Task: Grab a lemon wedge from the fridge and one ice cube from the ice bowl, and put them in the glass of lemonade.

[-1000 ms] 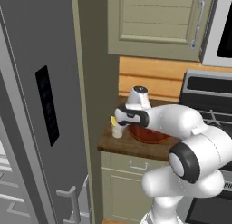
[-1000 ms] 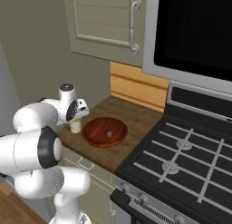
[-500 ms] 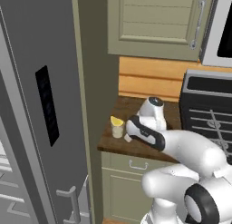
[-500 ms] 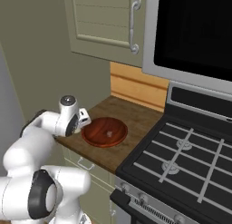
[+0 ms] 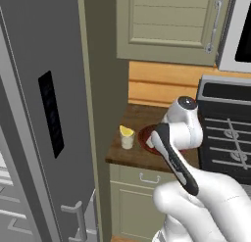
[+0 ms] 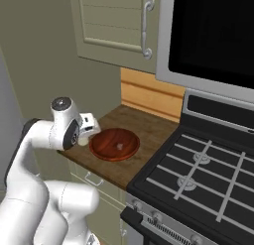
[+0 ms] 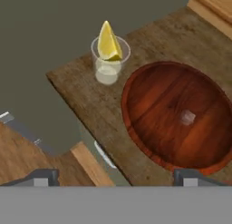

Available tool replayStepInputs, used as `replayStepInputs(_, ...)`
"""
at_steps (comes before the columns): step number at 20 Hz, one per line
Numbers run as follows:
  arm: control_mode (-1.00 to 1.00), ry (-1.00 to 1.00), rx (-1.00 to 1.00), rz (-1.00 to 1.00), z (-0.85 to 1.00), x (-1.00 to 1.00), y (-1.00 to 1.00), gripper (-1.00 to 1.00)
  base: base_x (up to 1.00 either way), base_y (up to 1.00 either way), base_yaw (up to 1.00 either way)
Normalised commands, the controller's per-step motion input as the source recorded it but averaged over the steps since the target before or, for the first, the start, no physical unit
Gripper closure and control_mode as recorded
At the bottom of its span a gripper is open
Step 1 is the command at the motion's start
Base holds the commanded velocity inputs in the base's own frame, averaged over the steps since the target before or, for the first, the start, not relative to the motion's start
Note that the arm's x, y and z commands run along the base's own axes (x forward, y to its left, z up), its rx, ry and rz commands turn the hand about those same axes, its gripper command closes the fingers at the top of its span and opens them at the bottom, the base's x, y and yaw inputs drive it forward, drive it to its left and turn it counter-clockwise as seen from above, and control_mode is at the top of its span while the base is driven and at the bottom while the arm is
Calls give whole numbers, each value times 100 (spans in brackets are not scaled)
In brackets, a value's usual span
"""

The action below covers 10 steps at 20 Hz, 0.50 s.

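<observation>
Hand view shows me my gripper (image 7: 115, 177) spread wide and empty above the counter edge, the ice cube (image 7: 187, 117) lying ahead and right inside the ice bowl (image 7: 149, 141), lemon wedge (image 7: 108, 42) already in the glass of lemonade (image 7: 108, 64).

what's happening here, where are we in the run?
The lemon wedge already sits in the glass, sticking up out of it at the counter's corner beside the ice bowl. One ice cube lies in the bowl, untouched. The gripper is open and empty, above the counter's front edge and looking down on both. So the lemon half looks done; the ice cube remains to be picked up and dropped into the glass.
</observation>
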Motion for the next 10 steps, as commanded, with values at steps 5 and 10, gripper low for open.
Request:
replayStepInputs(5,-100,0,5,-33,26,-100,-65,-100,0,0,0)
replayStepInputs(10,-100,0,7,-25,4,-77,-55,-100,0,0,0)
